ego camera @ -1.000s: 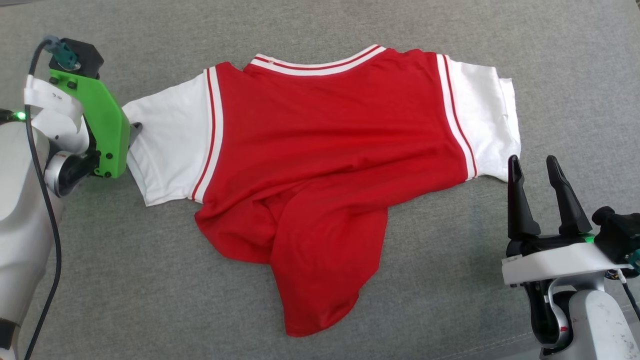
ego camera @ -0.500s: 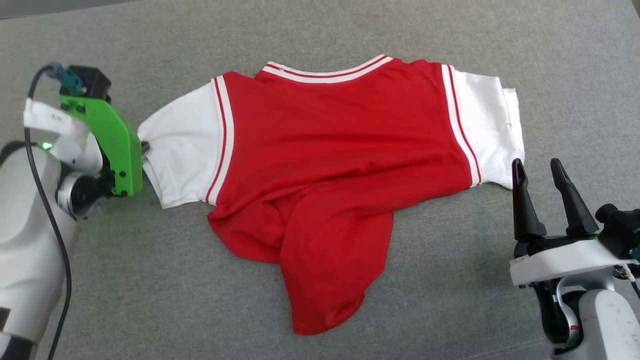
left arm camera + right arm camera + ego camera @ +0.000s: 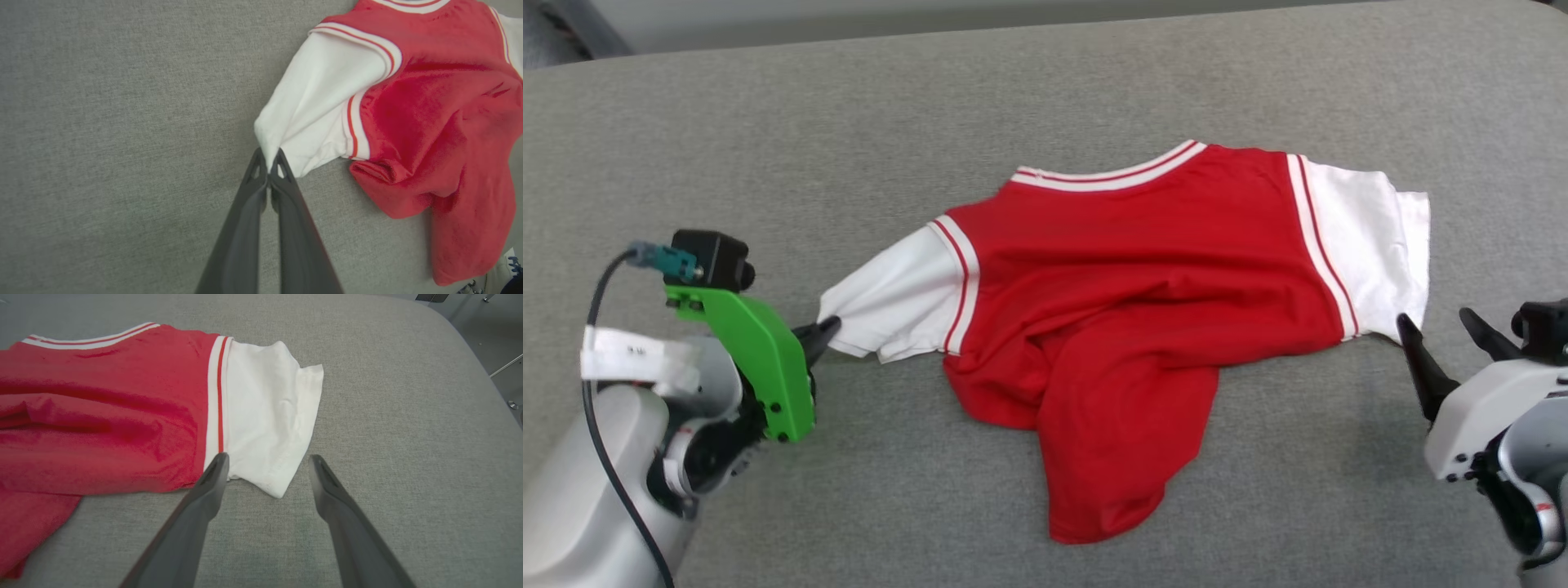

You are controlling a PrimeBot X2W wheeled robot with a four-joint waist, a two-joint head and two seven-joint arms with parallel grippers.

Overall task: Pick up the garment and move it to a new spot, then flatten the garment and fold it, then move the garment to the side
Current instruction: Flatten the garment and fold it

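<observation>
A grey woven cloth surface (image 3: 1045, 90) spreads across the head view, softly heathered and matte. Its far edge runs nearly straight along the top, and beyond it lies a pale strip of floor (image 3: 849, 20). A dark slanted shape (image 3: 572, 24) sits in the top left corner, too cut off to identify. In the right wrist view the cloth surface ends in a rounded, padded corner at the upper right. Past that corner is darker ground (image 3: 490, 330), where a thin metal rod (image 3: 506, 365) slants upward and a small round foot (image 3: 512, 404) rests near the picture's edge. In the left wrist view's lower right corner is a white object with blue lacing (image 3: 506, 263), partly cut off
</observation>
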